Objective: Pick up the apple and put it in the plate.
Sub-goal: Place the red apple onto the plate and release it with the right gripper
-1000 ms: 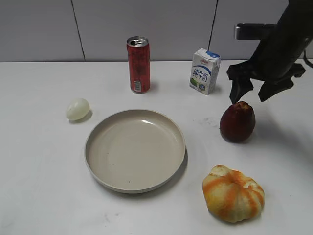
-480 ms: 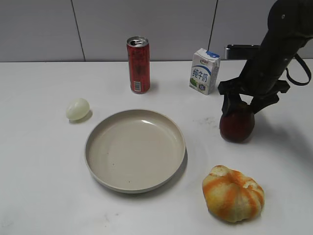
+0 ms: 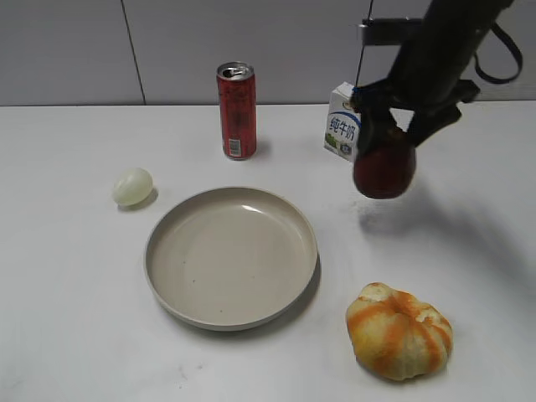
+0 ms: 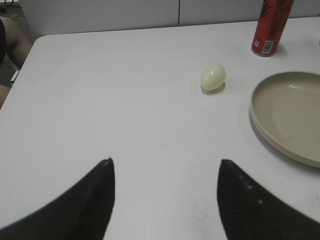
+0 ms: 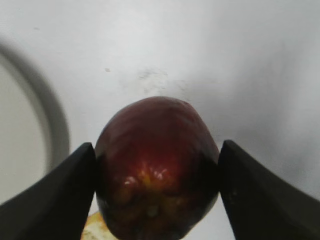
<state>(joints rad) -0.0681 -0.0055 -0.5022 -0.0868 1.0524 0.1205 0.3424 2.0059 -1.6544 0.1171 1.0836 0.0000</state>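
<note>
Gripping glossy maroon apple (image 3: 384,172) | right gripper (image 3: 394,126) | round cream plate (image 3: 167,285)

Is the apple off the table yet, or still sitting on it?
Off the table. The right hand grips the apple in the air, its shadow on the table beneath; plate empty.

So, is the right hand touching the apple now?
Touching. In the right wrist view both fingers of the right hand press against the apple's sides, with no gap.
</note>
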